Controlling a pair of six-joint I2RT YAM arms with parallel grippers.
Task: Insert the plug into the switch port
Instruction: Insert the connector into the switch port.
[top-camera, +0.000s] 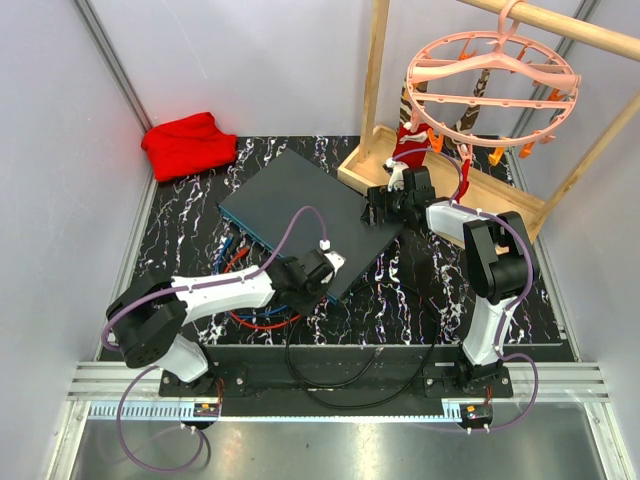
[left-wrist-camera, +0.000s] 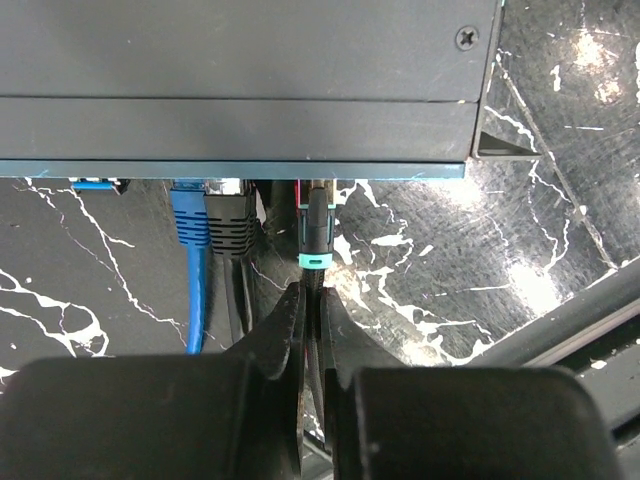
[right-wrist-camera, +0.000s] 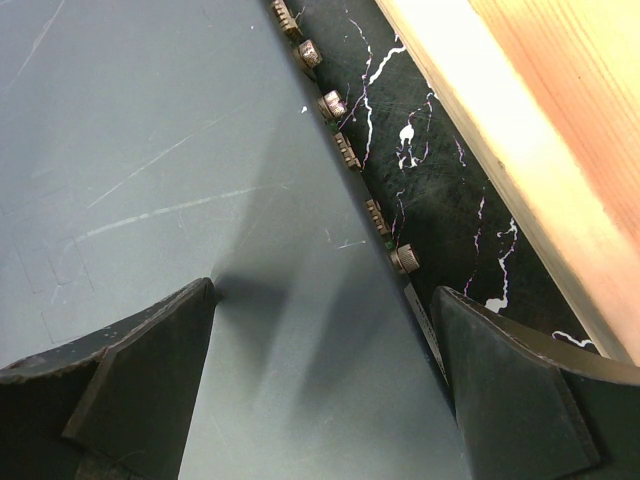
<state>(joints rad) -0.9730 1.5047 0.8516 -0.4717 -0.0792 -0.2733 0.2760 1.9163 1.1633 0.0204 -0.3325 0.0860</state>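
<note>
Small dark teal-banded plug (left-wrist-camera: 317, 225) at front edge of flat dark grey switch box (left-wrist-camera: 240, 90) | your left gripper (left-wrist-camera: 310, 302) pinches its thin cable (left-wrist-camera: 315, 280) just behind; probably rigid shell, floppy cord: hold close | right gripper (right-wrist-camera: 325, 295) jaws spread over switch's rear edge

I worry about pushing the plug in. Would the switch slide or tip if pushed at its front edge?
Tipping seems unlikely: the switch is a wide, flat box lying on the table. It may slide a little, since its top looks smooth metal. The right gripper, open over its rear edge, could brace it.
</note>
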